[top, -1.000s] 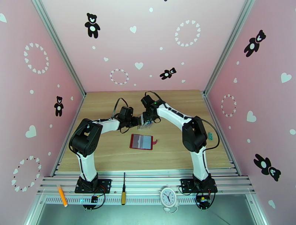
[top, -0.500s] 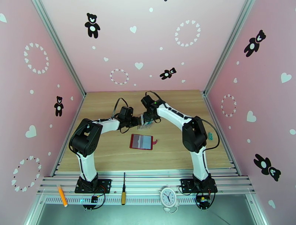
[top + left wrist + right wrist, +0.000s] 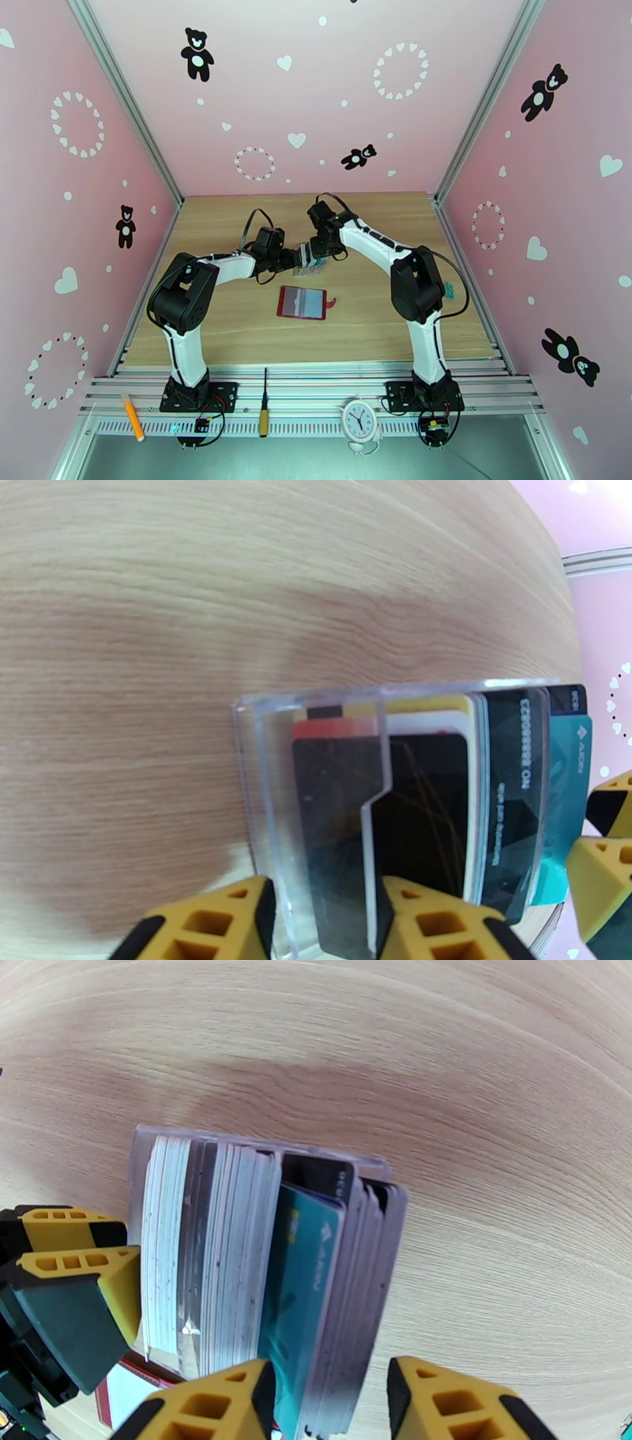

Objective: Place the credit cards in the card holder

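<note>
Hard to make out: seen from above, both grippers crowd over the clear rack [image 3: 310,269], so the cards standing in it cannot be told apart there. In the left wrist view the rack's lower edge is cut off behind the fingers. Its clear walls also blur which slot each card stands in.

The left gripper [image 3: 320,892] has its fingers partly closed, one outside the rack's end wall and the other against the face of the card stack. It appears clamped on the rack, though the contact itself lies out of frame.

The right gripper [image 3: 328,1370] has its fingers apart, straddling the teal card [image 3: 304,1276] and its dark neighbours among the credit cards [image 3: 430,796]. A gap shows beside its right finger, so it grips nothing.

The card holder [image 3: 302,302] lies open on the table [image 3: 237,331], toward the arm bases from both grippers and apart from them.
</note>
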Robot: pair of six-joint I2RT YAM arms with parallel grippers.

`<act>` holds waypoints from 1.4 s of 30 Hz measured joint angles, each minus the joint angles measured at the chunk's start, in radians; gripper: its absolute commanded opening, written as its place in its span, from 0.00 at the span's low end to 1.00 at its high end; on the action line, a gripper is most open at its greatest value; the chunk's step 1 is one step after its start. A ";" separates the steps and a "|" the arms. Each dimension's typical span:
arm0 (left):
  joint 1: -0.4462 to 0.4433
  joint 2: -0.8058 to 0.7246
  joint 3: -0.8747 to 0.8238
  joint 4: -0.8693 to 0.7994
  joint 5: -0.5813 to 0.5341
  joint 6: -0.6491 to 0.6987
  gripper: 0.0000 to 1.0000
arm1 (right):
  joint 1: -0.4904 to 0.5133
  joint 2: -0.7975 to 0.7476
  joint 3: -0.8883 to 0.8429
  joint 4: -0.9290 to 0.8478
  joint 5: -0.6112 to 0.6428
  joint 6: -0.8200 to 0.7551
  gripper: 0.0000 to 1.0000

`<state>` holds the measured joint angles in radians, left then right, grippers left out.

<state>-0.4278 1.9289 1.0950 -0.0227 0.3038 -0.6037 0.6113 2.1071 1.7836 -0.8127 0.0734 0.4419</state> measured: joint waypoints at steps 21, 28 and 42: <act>0.000 0.000 0.000 0.000 0.000 0.000 0.40 | -0.004 0.020 -0.004 0.005 0.003 0.003 0.44; 0.000 0.000 0.000 0.000 0.000 0.000 0.40 | 0.005 0.020 -0.003 0.005 0.041 -0.004 0.44; 0.000 0.000 0.000 0.000 0.000 0.000 0.40 | 0.006 0.020 0.029 -0.011 0.088 -0.013 0.40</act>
<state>-0.4278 1.9293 1.0954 -0.0231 0.3042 -0.6037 0.6170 2.1273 1.8122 -0.8238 0.1612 0.4286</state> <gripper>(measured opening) 0.405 0.409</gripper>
